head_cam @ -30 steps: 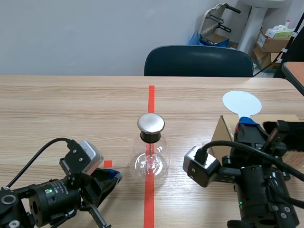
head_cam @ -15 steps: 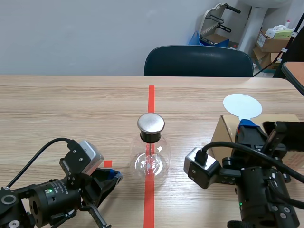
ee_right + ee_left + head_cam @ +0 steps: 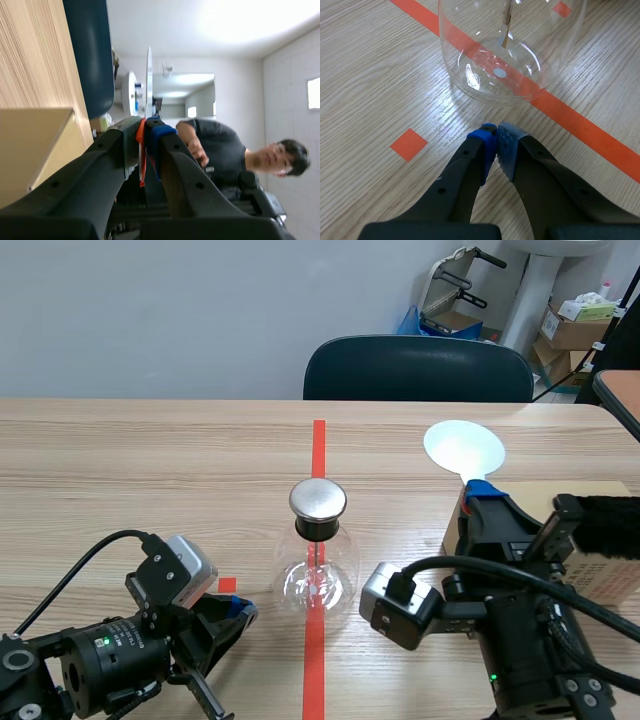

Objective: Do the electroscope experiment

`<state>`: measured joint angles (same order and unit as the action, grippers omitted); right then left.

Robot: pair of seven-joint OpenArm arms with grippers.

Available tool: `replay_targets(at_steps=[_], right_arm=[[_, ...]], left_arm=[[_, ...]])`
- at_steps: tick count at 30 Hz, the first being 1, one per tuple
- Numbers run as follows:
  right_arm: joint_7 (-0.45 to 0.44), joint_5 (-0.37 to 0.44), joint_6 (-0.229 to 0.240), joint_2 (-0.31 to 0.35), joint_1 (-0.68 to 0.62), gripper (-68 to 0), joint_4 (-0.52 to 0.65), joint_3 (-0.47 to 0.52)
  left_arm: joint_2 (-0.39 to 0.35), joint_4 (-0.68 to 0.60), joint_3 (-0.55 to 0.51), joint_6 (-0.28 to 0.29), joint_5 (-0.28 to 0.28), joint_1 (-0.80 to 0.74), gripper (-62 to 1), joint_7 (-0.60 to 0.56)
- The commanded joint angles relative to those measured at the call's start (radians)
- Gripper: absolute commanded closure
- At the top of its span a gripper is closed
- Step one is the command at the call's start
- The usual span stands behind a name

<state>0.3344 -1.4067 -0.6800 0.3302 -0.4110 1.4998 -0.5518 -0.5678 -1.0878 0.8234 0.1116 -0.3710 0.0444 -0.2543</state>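
- Your right gripper (image 3: 487, 498) is pinching the thin handle of the white disc (image 3: 464, 447). It is holding the disc raised, to the right of the flask (image 3: 318, 575) and well apart from it.
- The flask is standing upright on the red tape line (image 3: 318, 440) at mid-table, with its metal cap (image 3: 318, 500) on top. A small strip (image 3: 506, 30) is hanging inside the glass.
- Your left gripper (image 3: 496, 135) is lying low on the table (image 3: 120, 470), fingers pressed together on nothing. Its tips are pointing at the flask's base, just short of it.
- A cardboard box (image 3: 600, 540) is sitting just beside the right gripper. A chair (image 3: 417, 368) is standing beyond the far edge.
- Likely step: you are bringing the disc toward the cap.
- Risk: if you are coming in too low or too fast, the disc's edge may strike the cap or neck and tip the round flask.
- Risk: the grip is narrow and the disc stands far beyond it, so the disc may twist or slip between the pads during a swing.
- Risk: brushing the disc against the box could probably spoil its charge.
- Risk: any forward drift of the left gripper may push the flask off the line.
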Motion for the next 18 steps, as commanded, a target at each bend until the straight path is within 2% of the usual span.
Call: replay_targets(at_steps=[1, 8, 18], right_arm=[[-0.035, -0.008, -0.008, 0.013, 0.006, -0.9, 0.026, 0.002], [-0.228, -0.007, -0.008, 0.013, 0.006, -0.9, 0.026, 0.002], [-0.4, -0.007, -0.003, 0.013, 0.006, -0.9, 0.026, 0.002]], left_arm=[[0.005, -0.008, -0.003, 0.003, -0.003, 0.0, -4.0, -0.01], [0.005, -0.008, -0.003, 0.003, -0.003, 0.0, -4.0, -0.01], [0.005, -0.008, -0.003, 0.003, -0.003, 0.0, -4.0, -0.01]])
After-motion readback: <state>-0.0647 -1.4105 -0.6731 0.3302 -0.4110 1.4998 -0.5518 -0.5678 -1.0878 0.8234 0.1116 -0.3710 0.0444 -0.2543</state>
